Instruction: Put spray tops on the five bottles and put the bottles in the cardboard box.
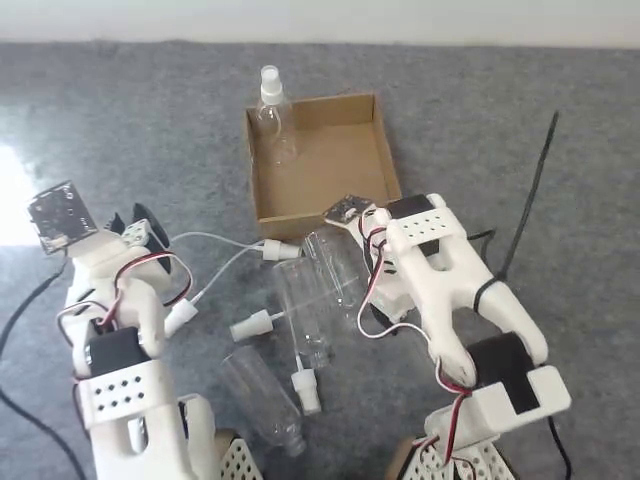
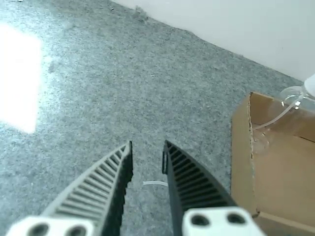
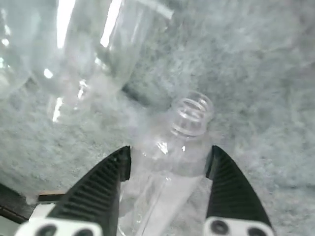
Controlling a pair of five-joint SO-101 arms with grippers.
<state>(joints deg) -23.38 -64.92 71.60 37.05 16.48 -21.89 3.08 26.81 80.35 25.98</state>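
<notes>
A clear uncapped bottle (image 3: 184,147) with a threaded neck lies between my right gripper's fingers (image 3: 110,179), which do not grip it yet; my right gripper (image 3: 170,150) is partly open. From above, that gripper (image 1: 368,290) sits low over the bottles (image 1: 335,265) lying in front of the cardboard box (image 1: 385,160). Three more bare bottles (image 1: 305,310) (image 1: 265,395) lie nearby, with loose spray tops (image 1: 280,250) (image 1: 250,325) (image 1: 307,388) among them. A capped bottle (image 1: 272,115) leans in the box's far left corner. My left gripper (image 2: 147,145) hovers open over the carpet, left of the box (image 2: 241,162).
Grey carpet covers the whole surface. A thin black cable (image 1: 530,190) runs along the right of the box. Another spray top (image 1: 180,318) with its white tube lies beside the left arm. The box floor holds just the one bottle (image 2: 295,98).
</notes>
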